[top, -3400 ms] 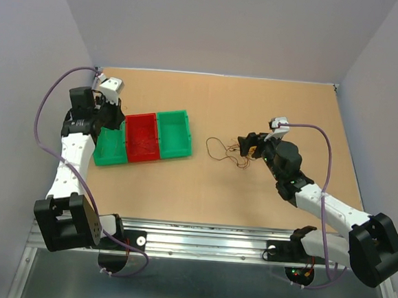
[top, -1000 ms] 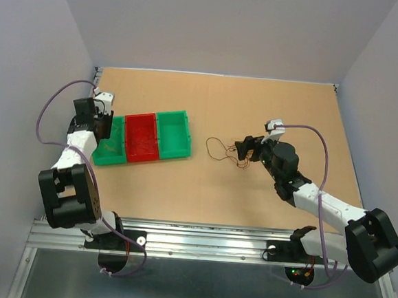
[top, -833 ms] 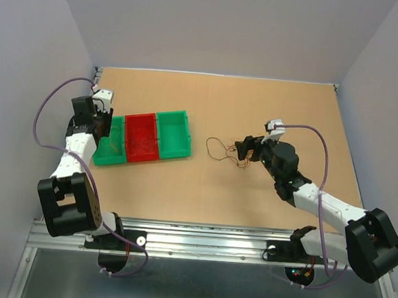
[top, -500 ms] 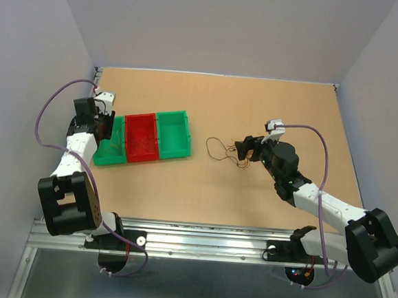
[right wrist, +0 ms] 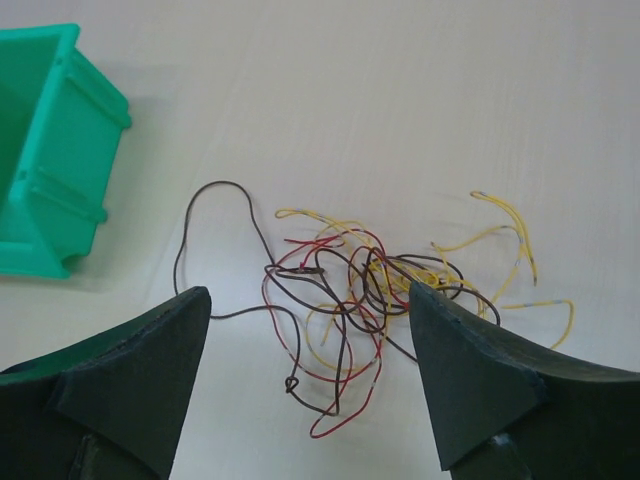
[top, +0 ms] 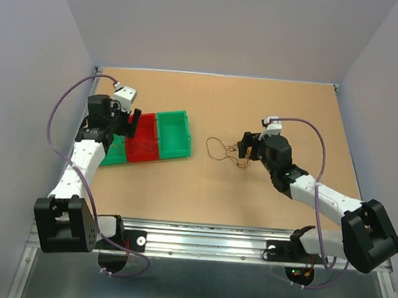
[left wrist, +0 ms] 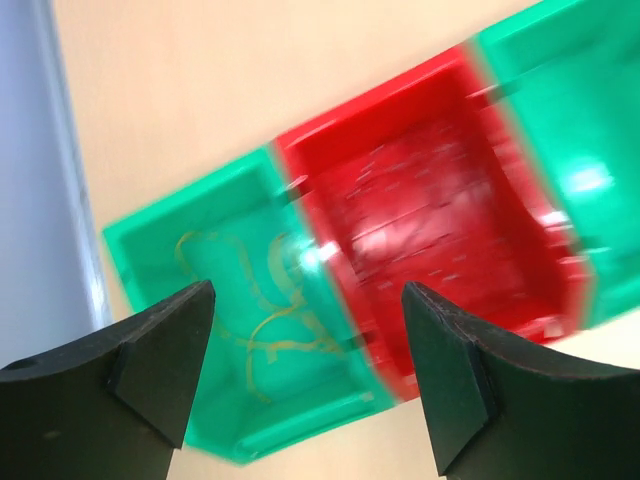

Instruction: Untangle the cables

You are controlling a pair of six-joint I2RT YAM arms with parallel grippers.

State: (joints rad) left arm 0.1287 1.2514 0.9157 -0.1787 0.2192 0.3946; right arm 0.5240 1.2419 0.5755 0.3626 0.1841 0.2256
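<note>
The cables (top: 228, 151) lie as a loose tangle of thin brown, red and yellow wires on the table, right of the bins. In the right wrist view the cables (right wrist: 385, 280) sit just beyond and between the tips of my right gripper (right wrist: 308, 290), which is open and empty. From above, my right gripper (top: 246, 147) is at the tangle's right edge. My left gripper (top: 121, 126) hovers open and empty over the seam between the left green bin (top: 112, 154) and the red bin (top: 143, 141). Under my left gripper (left wrist: 305, 290), a curly yellow wire (left wrist: 284, 344) lies in the left green bin (left wrist: 160, 250).
Three bins stand side by side at the left: green, red (left wrist: 430, 190) and a second green bin (top: 174, 133). The red bin holds thin wire, blurred in the wrist view. Purple cables loop along both arms. Grey walls close in the table's left, back and right sides.
My left gripper has opened and moved down a little. The right arm has shifted only slightly; the tangle has not moved.
</note>
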